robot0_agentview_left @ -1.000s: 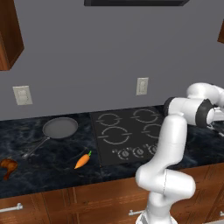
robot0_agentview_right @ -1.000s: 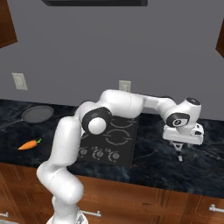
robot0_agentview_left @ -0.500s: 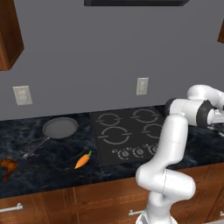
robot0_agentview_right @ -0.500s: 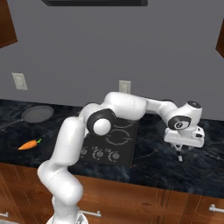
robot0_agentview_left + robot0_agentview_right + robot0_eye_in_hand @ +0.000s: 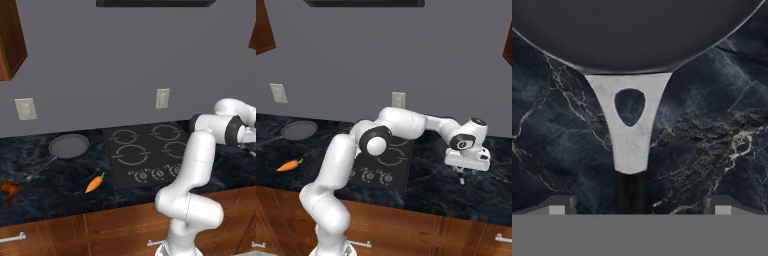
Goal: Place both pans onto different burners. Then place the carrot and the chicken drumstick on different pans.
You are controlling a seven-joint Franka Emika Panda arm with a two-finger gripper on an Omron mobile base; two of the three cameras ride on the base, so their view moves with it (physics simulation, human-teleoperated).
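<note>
While our open gripper (image 5: 636,206) straddles the dark handle of a round dark pan (image 5: 632,35) cut off at 12 o'clock, we see 1 grey frying pan (image 5: 68,146), orange carrot (image 5: 94,184) and half-cropped brown drumstick (image 5: 8,190) at 9 o'clock of the black glass cooktop (image 5: 150,152).

Glossy white rounded arm (image 5: 338,165) segments, dark grey joint caps, a boxy white gripper (image 5: 461,175) with small dark fingertips.

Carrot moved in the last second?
No. The carrot lies in the same spot as before, just left of the cooktop and its front corner.
</note>
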